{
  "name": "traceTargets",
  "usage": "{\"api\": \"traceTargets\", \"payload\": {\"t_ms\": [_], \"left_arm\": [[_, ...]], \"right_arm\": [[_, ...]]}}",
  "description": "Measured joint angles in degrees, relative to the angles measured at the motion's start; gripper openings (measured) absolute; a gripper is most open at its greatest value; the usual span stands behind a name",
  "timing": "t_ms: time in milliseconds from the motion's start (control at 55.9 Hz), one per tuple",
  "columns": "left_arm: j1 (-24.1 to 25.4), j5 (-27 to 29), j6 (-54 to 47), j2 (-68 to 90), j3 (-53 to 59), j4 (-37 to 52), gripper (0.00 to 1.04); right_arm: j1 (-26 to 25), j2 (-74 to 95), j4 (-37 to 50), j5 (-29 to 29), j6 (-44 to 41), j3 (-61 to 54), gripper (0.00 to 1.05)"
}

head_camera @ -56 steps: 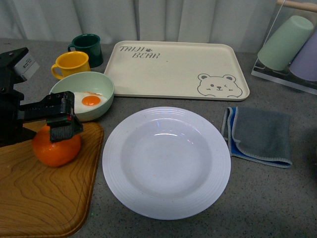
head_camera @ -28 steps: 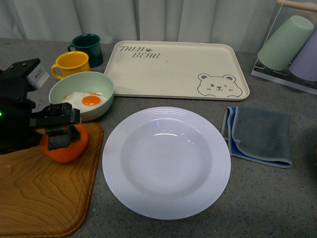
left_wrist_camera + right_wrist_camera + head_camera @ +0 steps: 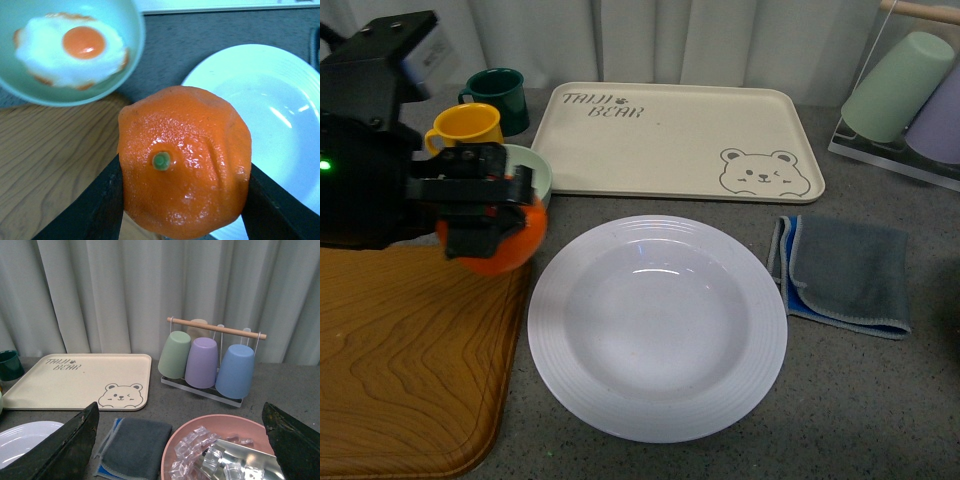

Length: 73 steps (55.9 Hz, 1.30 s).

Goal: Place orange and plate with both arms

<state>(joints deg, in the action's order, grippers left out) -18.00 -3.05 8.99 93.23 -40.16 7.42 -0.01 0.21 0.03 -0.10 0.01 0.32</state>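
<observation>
My left gripper [image 3: 485, 215] is shut on the orange [image 3: 510, 248], holding it in the air over the right edge of the wooden board [image 3: 400, 370], just left of the plate's rim. In the left wrist view the orange [image 3: 184, 160] fills the space between both black fingers [image 3: 95, 210], green stem dot facing the camera. The large white ridged plate [image 3: 657, 326] lies in the middle of the table and is empty; part of the plate [image 3: 280, 115] shows behind the orange. My right gripper [image 3: 182, 450] is open, high above a pink bowl, and is outside the front view.
A pale green bowl [image 3: 70, 50] with a fried egg sits behind the board. A yellow mug [image 3: 465, 128], a dark green mug [image 3: 500, 95] and the cream bear tray [image 3: 680, 140] stand further back. A grey cloth [image 3: 845, 272] lies right of the plate. A cup rack [image 3: 210, 360] and a pink bowl of ice [image 3: 220, 450] are at the right.
My left gripper has lifted the orange off the wooden board and carried it up and to the right, toward the plate. The plate has not moved.
</observation>
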Motion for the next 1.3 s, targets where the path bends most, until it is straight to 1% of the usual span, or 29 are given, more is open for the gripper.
{"api": "traceTargets", "payload": {"t_ms": [36,197,340,483,626,894,1162,1180,1198,1251,1305], "left_arm": [[-2.2,0.4,-0.3,0.2,0.2,2.2,0.54],[-8.7,3.3,-1.1,3.7,-0.1,8.8,0.54],[-11.8,6.0,-2.5,8.5,-0.7,14.0,0.54],[-12.9,7.0,-3.6,12.9,-2.1,17.0,0.54],[-13.6,7.3,-4.4,16.3,-3.1,18.2,0.54],[-15.8,7.1,-7.6,20.7,-3.4,18.5,0.53],[-15.8,7.5,-8.2,21.9,-3.4,19.1,0.53],[-15.8,7.5,-8.3,21.9,-3.3,19.2,0.54],[-15.8,7.4,-8.3,21.9,-3.3,19.1,0.57],[-15.8,6.9,-8.4,21.9,-3.3,18.6,0.71],[-16.0,6.2,-8.5,21.8,-3.1,18.5,0.81]], "right_arm": [[0.0,0.0,0.0,0.0,0.0,0.0,0.95],[0.0,0.0,0.0,0.0,0.0,0.0,0.95],[0.0,0.0,0.0,0.0,0.0,0.0,0.95],[0.0,0.0,0.0,0.0,0.0,0.0,0.95],[0.0,0.0,0.0,0.0,0.0,0.0,0.95],[0.0,0.0,0.0,0.0,0.0,0.0,0.95],[0.0,0.0,0.0,0.0,0.0,0.0,0.95],[0.0,0.0,0.0,0.0,0.0,0.0,0.95],[0.0,0.0,0.0,0.0,0.0,0.0,0.95],[0.0,0.0,0.0,0.0,0.0,0.0,0.95],[0.0,0.0,0.0,0.0,0.0,0.0,0.95]]}}
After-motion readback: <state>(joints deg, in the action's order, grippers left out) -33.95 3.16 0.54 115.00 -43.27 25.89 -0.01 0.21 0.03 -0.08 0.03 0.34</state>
